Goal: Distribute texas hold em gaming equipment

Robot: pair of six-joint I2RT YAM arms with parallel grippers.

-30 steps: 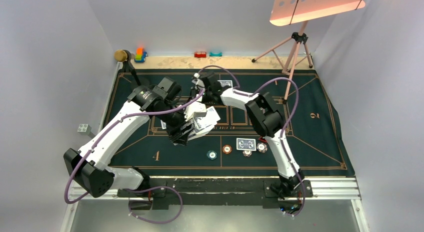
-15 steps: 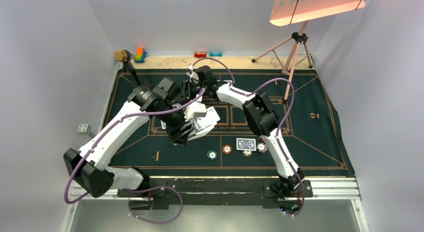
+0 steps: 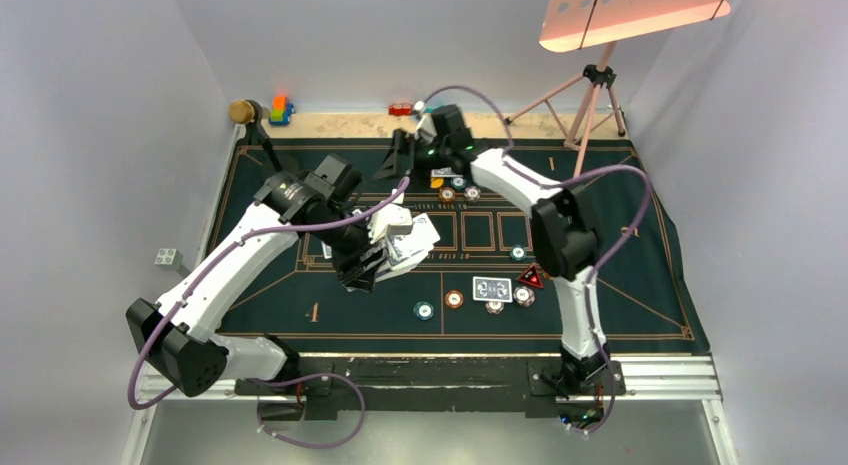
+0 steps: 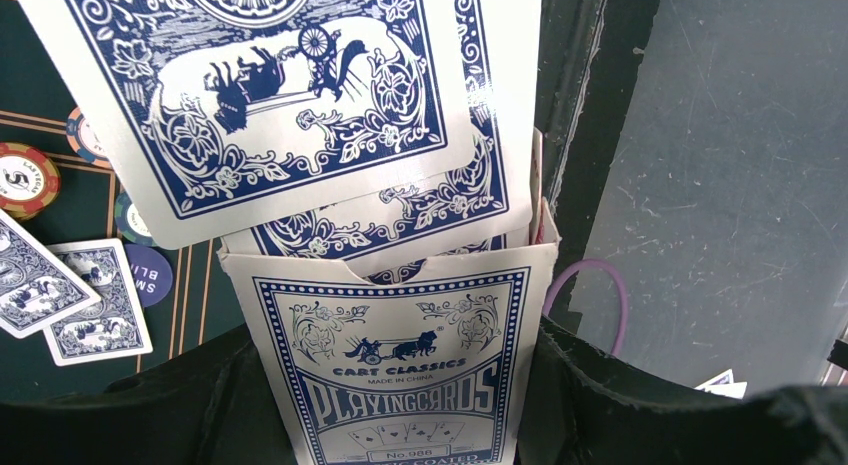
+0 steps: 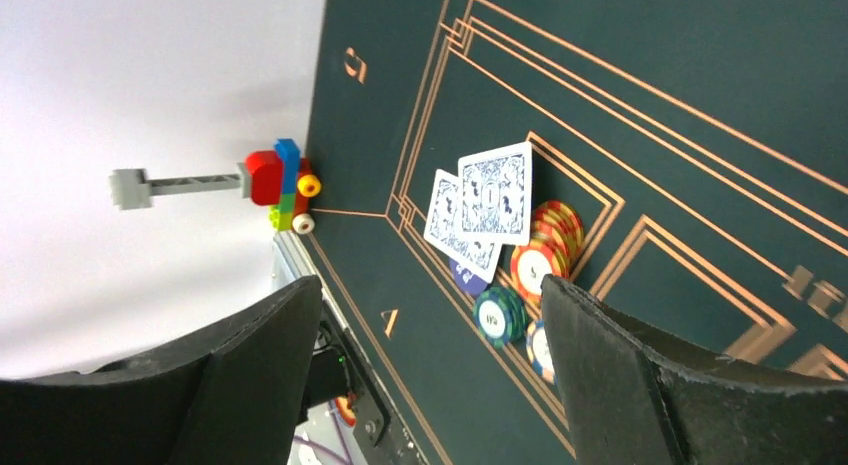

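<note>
- Blue-backed cards [image 4: 300, 105] jut from a card box [image 4: 400, 375] clamped tight in the left gripper [image 3: 372, 257], poised above the left half of the mat [image 3: 620, 185].
- Near the mat's far edge, the right gripper [image 5: 440, 375] hangs with jaws spread wide, holding nothing.
- Close by lie two dealt cards [image 5: 480, 205] beside chips [image 5: 535, 265].
- Toward the front edge sits a red marker [image 3: 529, 277].

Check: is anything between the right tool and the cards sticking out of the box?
In the top view, the left arm's purple cable seems to cross between the open right tool and those cards; nothing else visible.
</note>
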